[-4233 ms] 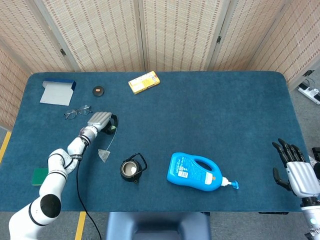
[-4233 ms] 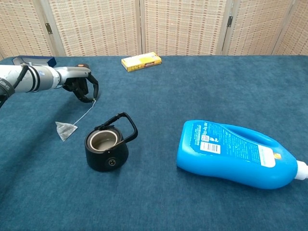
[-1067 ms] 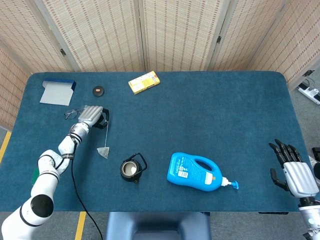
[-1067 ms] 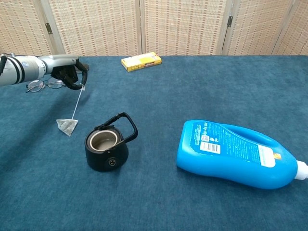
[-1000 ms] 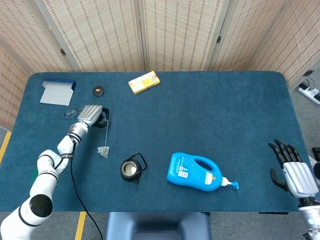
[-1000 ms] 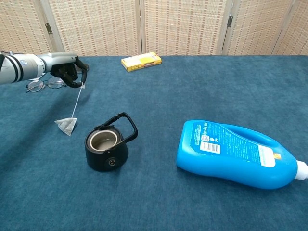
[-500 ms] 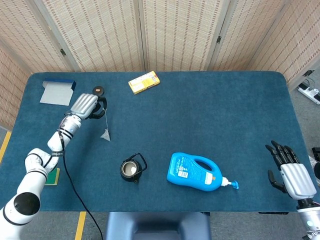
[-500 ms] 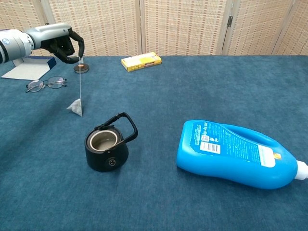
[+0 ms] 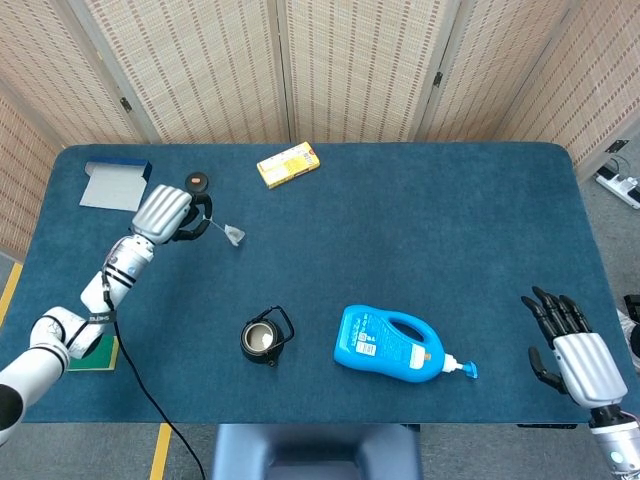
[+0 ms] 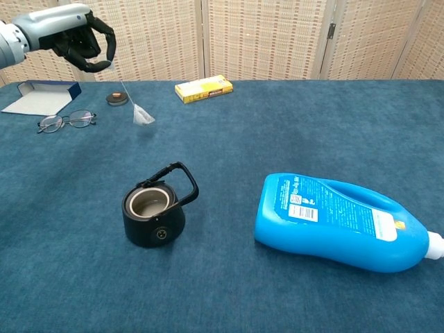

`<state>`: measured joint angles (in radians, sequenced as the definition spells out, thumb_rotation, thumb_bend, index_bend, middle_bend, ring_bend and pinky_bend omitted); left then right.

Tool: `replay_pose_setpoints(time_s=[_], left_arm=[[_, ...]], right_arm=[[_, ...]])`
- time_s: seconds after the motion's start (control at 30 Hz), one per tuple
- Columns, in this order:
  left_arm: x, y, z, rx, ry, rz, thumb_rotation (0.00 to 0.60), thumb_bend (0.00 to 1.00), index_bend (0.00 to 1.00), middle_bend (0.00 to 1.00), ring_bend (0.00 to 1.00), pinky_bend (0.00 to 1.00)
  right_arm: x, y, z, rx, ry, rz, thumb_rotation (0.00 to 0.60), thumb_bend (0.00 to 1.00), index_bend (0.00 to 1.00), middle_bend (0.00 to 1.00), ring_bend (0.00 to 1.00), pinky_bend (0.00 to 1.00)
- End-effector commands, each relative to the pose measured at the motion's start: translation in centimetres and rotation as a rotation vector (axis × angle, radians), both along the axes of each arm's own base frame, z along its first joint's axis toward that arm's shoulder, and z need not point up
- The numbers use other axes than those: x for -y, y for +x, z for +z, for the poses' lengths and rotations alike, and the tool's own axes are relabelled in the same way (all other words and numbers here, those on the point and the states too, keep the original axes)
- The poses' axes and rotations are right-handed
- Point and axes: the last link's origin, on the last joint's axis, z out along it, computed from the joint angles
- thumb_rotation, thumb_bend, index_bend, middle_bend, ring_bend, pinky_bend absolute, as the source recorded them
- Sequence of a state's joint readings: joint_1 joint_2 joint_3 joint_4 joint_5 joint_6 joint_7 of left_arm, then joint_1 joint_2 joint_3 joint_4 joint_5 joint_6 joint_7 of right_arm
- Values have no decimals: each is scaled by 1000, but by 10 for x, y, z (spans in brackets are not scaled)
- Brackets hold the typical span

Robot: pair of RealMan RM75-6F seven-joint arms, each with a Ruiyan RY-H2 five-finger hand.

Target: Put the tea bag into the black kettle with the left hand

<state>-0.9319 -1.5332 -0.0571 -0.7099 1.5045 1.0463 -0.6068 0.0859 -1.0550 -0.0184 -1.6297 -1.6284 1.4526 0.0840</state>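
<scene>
My left hand [image 9: 166,214] [image 10: 78,38] is raised high over the table's left side, pinching the string of the tea bag [image 9: 234,236] [image 10: 143,116]. The bag hangs in the air, swung out to the right of the hand. The black kettle [image 9: 264,338] [image 10: 154,212] stands open on the blue cloth, nearer the front and to the right of the hand, its handle tipped to the right. My right hand [image 9: 572,352] hangs open over the table's front right corner, seen only in the head view.
A blue detergent bottle [image 9: 398,346] [image 10: 338,222] lies on its side right of the kettle. Glasses [image 10: 64,121], a small dark lid [image 9: 197,182] [image 10: 116,98] and an open box [image 9: 113,185] sit at the back left. A yellow box [image 9: 288,164] lies at the back.
My left hand has risen and carried the tea bag off the cloth; the bag now swings out to the right in the air. The right hand has shifted slightly left.
</scene>
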Motion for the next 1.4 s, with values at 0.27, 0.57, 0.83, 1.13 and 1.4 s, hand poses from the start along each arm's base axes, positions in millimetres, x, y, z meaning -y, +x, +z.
replay_pose_setpoints(time_s=[0.27, 0.57, 0.83, 1.13, 1.4], left_arm=[[32, 39, 38, -40, 108, -77, 600, 622, 746, 1000, 1000, 1000], [59, 60, 58, -86, 175, -132, 600, 625, 748, 1000, 1000, 1000], [97, 54, 63, -85, 166, -152, 600, 624, 747, 1000, 1000, 1000], [136, 57, 59, -78, 166, -230, 600, 625, 748, 1000, 1000, 1000], [151, 59, 45, -105, 152, -257, 600, 627, 747, 1000, 1000, 1000]], right_arm=[[-10, 5, 0, -5, -18, 38, 600, 581, 0, 0, 0, 0], [-10, 6, -4, -10, 6, 46, 600, 581, 0, 0, 0, 0], [-14, 8, -5, -15, 6, 66, 600, 581, 0, 0, 0, 0], [-22, 12, -11, -42, 18, 105, 600, 580, 0, 0, 0, 0], [-31, 15, -13, -56, 17, 139, 600, 581, 0, 0, 0, 0]])
